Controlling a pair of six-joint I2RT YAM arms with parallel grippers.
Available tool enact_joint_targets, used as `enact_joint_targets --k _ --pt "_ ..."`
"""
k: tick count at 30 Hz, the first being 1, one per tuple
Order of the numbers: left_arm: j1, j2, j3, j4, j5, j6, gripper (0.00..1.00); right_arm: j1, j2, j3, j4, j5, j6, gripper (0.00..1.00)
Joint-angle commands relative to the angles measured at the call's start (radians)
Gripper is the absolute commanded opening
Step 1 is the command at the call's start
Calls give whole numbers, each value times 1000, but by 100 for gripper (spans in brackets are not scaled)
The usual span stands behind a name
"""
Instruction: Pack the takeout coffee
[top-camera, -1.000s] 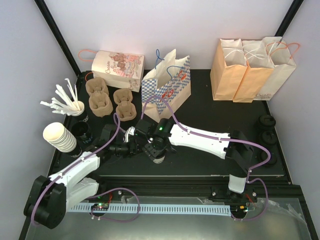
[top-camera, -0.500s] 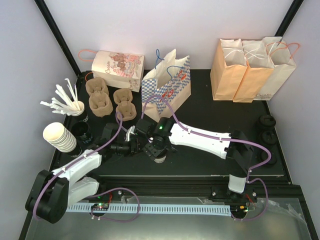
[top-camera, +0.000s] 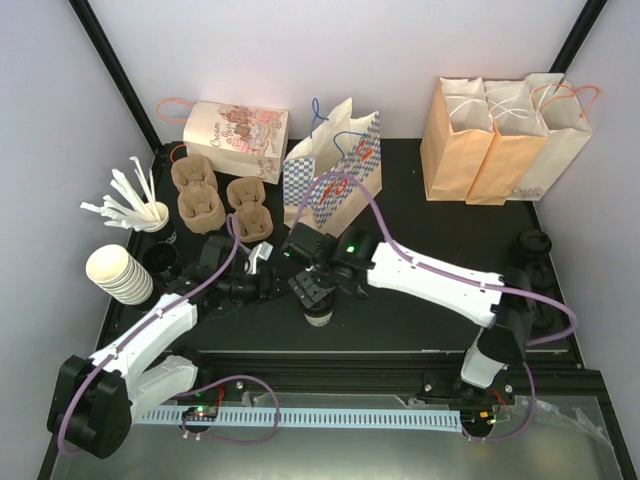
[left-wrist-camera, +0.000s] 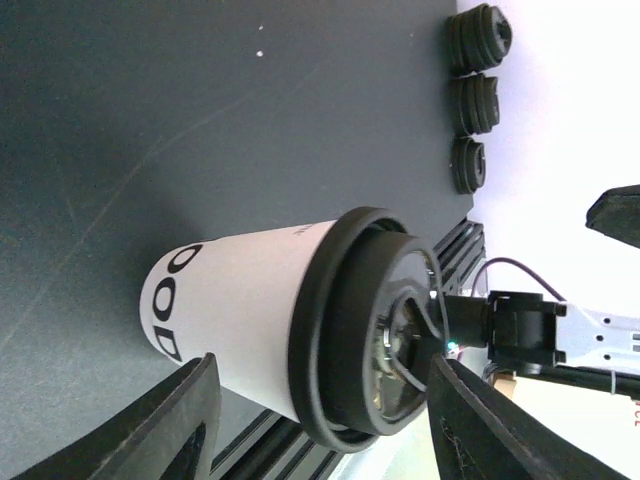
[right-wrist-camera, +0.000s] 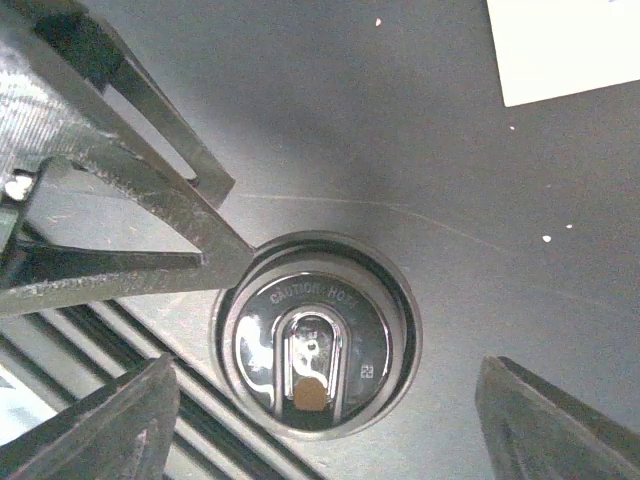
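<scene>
1. counter (top-camera: 420, 310): a dark mat; the near edge runs along a slotted rail, the far edge is lined with paper bags (top-camera: 500, 140) and a checked bag (top-camera: 335, 170).
2. open room: bare mat lies to the right of the centre; to the left stand pulp cup carriers (top-camera: 215, 195), a stack of plain cups (top-camera: 120, 275) and a cup of white stirrers (top-camera: 135, 205). spare black lids (left-wrist-camera: 475, 100) sit at the right edge.
3. takeout coffee (top-camera: 318, 316): one lidded, printed cup upright near the centre front, close to the near edge.
4. left gripper (left-wrist-camera: 320, 420): jaws apart, both on the same side of the cup with a gap visible, not clamping it.
5. right gripper (right-wrist-camera: 320, 400): jaws wide apart above the lid (right-wrist-camera: 315, 335), holding nothing.
</scene>
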Motion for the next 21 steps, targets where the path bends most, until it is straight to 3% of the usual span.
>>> enact_joint_targets --k 1,5,7,10,16,21 --pt "-7 -49 53 -79 -10 17 58 -55 -131 -101 134 -99 35 80" --pt "-46 -78 46 -34 47 -46 43 -116 -261 -279 312 -243 82 69" --pt "-68 -86 48 -35 46 -60 42 -156 -324 -378 446 -352 113 68" --pt "-96 -87 42 -24 40 -83 43 -221 -383 -493 559 -475 169 57" --pt "-106 -82 32 -33 3 -83 43 -238 -358 -546 592 -504 188 29" --pt "-107 -73 30 -16 3 -95 43 -251 -336 -568 608 -480 185 26"
